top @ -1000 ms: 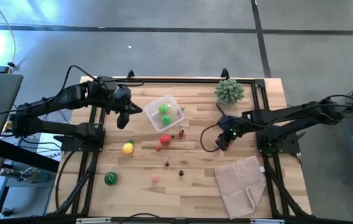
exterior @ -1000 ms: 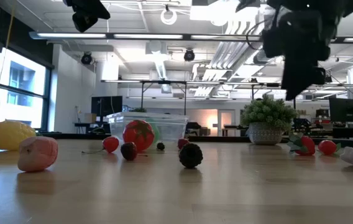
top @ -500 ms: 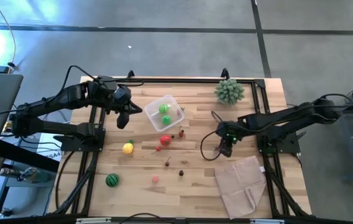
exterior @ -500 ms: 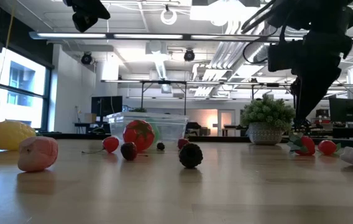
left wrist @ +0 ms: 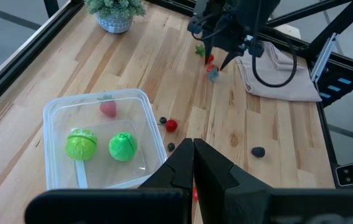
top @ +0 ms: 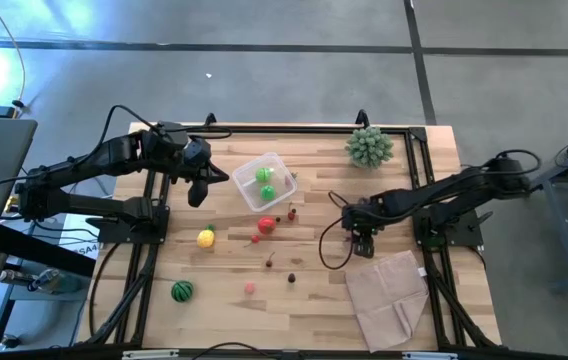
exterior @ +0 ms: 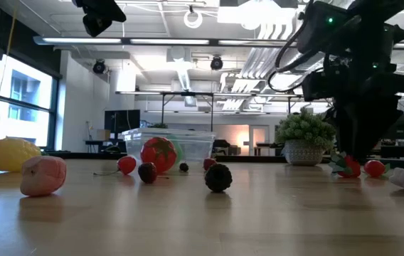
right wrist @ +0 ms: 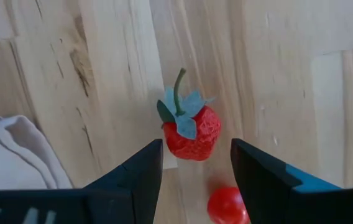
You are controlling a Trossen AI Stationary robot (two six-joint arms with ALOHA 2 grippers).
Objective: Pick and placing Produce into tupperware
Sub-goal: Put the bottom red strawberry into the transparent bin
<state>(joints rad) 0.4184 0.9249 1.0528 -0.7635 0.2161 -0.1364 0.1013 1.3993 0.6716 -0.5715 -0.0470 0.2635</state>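
Two green rounds (left wrist: 102,145) in one tupperware (left wrist: 55,115).

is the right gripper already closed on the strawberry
No, in the right wrist view the right gripper stands open, its fingers on either side of the strawberry, which lies on the wooden table.

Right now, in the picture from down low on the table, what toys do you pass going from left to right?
Yellow lemon → pink fruit → small red cherry → big red tomato → dark berry → potted plant → strawberry under the right gripper → little red ball.
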